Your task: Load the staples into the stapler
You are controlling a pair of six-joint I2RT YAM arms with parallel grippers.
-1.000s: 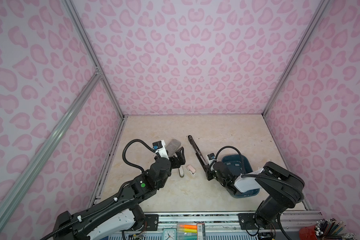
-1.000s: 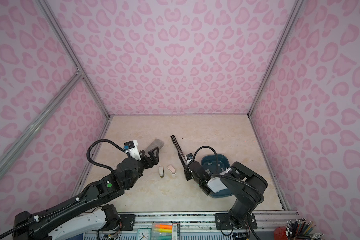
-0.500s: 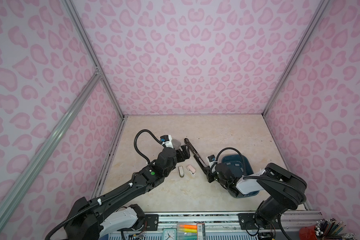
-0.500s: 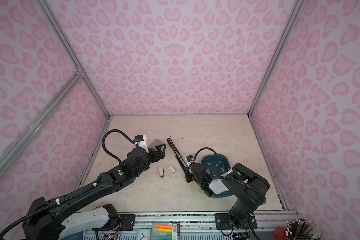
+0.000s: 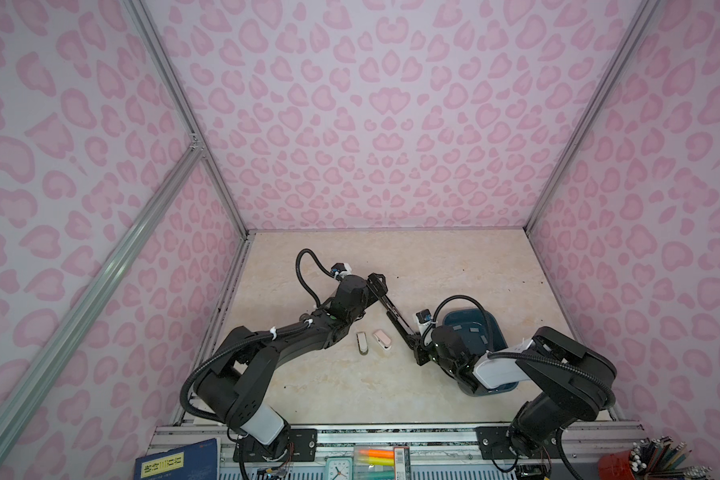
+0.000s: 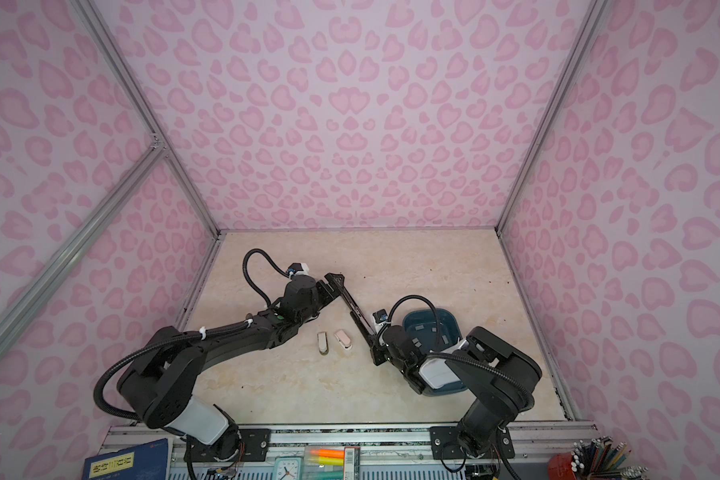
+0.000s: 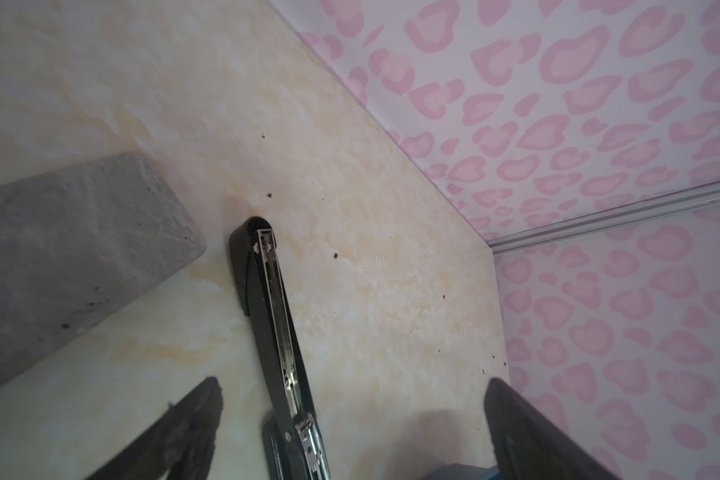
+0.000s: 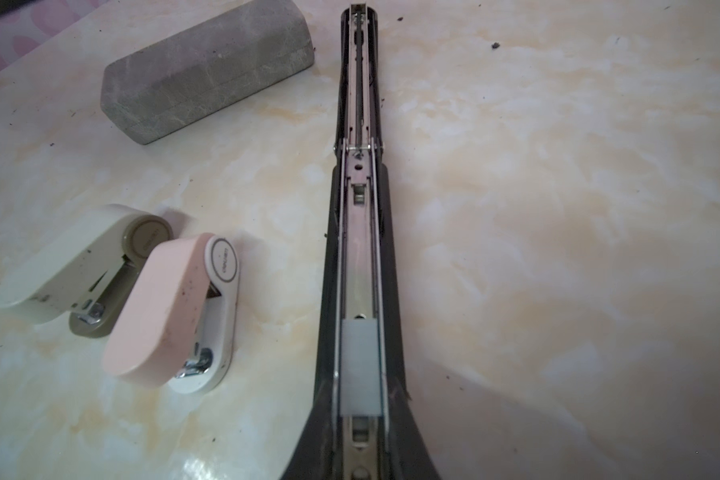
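The long black stapler [image 5: 393, 316] [image 6: 354, 313] lies opened out flat on the table, its metal channel facing up. A grey strip of staples [image 8: 360, 368] sits in that channel [image 8: 360, 166]. More staples [image 5: 460, 328] [image 6: 420, 328] lie in the blue tray. My right gripper [image 5: 418, 353] [image 6: 377, 351] is shut on the stapler's near end. My left gripper [image 5: 377, 280] [image 6: 335, 282] [image 7: 352, 384] is open well above the far end, with nothing between its fingers [image 7: 192, 415].
The blue tray [image 5: 491, 320] [image 6: 449, 320] stands under my right arm. A beige mini stapler [image 5: 362, 343] [image 8: 80, 266] and a pink one [image 5: 382, 340] [image 8: 171, 307] lie left of the black stapler. A big grey block [image 7: 71, 249] [image 8: 208, 70] rests beside its far end.
My left arm has swung right and forward, from beside the grey block to the stapler's far end, and now covers the block in both top views. The right gripper has kept its hold.
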